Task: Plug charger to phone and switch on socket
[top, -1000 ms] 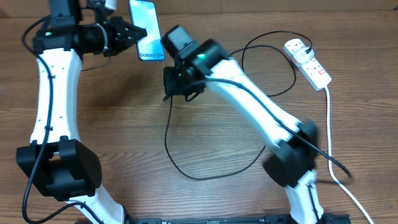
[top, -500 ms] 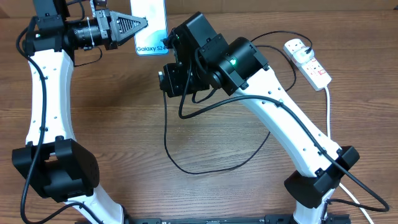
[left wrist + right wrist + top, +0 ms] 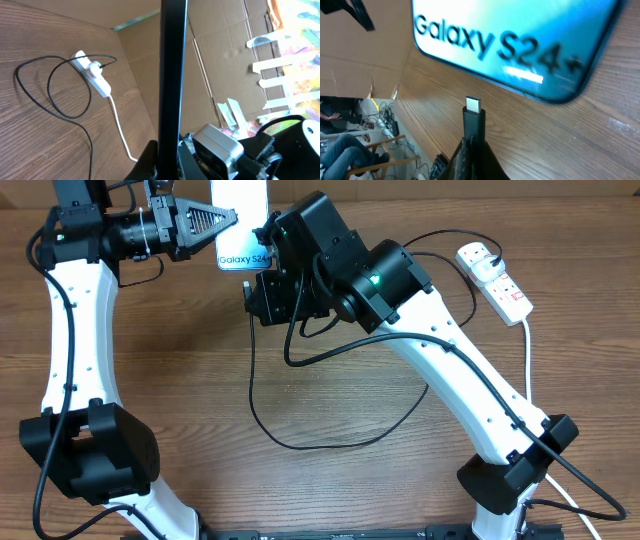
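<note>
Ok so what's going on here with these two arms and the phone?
The left gripper holds the phone by one side, jaws shut on it. The right gripper grips the charger by its small plug tip, poised just short of the phone's bottom edge and not yet inserted. The cable's other end appears plugged into the socket; whether that is switched on cannot be told.

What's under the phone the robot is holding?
Below the phone there is wooden table, and the charger's plug tip, gripped in the right tool, points at its bottom edge. The phone itself hides whatever lies straight beneath it from overhead.
</note>
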`<action>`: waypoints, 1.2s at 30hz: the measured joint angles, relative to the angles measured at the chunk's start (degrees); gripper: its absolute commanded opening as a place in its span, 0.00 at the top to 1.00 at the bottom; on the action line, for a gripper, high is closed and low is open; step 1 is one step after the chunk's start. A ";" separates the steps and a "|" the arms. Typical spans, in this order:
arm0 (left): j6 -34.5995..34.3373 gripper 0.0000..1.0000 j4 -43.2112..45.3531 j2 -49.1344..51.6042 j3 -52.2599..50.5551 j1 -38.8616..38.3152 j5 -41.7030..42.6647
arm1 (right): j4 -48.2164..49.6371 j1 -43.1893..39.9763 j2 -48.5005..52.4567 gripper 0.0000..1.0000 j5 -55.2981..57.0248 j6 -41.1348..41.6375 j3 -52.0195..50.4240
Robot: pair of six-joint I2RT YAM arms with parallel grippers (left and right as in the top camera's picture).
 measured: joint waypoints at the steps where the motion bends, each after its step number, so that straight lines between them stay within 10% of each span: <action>1: 0.00 0.96 0.00 0.00 0.00 -0.20 0.00 | 0.42 0.00 0.00 0.96 0.00 0.00 0.00; 36: 1.55 0.96 -3.89 0.02 0.00 -1.49 -4.74 | -1.03 -0.02 -0.02 0.96 5.53 0.07 0.00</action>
